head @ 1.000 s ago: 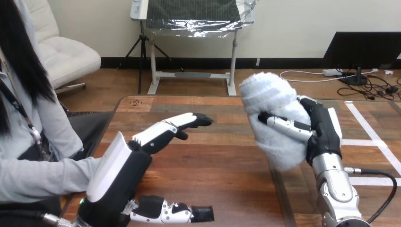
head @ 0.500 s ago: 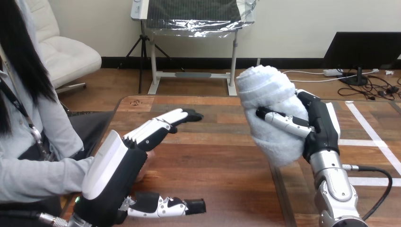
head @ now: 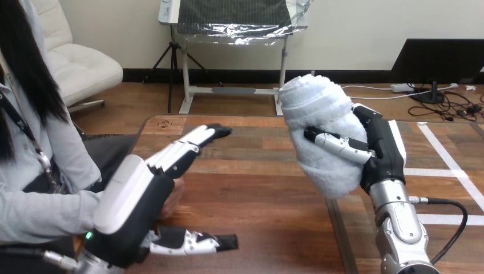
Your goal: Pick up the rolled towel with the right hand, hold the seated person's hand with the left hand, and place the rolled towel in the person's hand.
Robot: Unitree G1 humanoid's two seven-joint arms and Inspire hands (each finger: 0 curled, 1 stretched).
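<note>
The white rolled towel [head: 318,123] is upright in the air above the table's right half. My right hand [head: 381,149] is shut on it, with the thumb across its front. My left hand [head: 134,200] is at the lower left, open, its fingers straight and pointing to the far side and its thumb stretched out low along the table. The person's hand [head: 173,197] lies just behind my left palm, and little of it is visible. I cannot tell whether the two touch. A grey sleeve leads to it from the left edge.
The wooden table [head: 262,200] stretches between my two hands as bare board. White tape lines [head: 442,151] cross its right part. The person sits close against the table's left side.
My left hand has drawn back to the left, toward the person's hand. My right hand has carried the towel a little to the left and higher.
</note>
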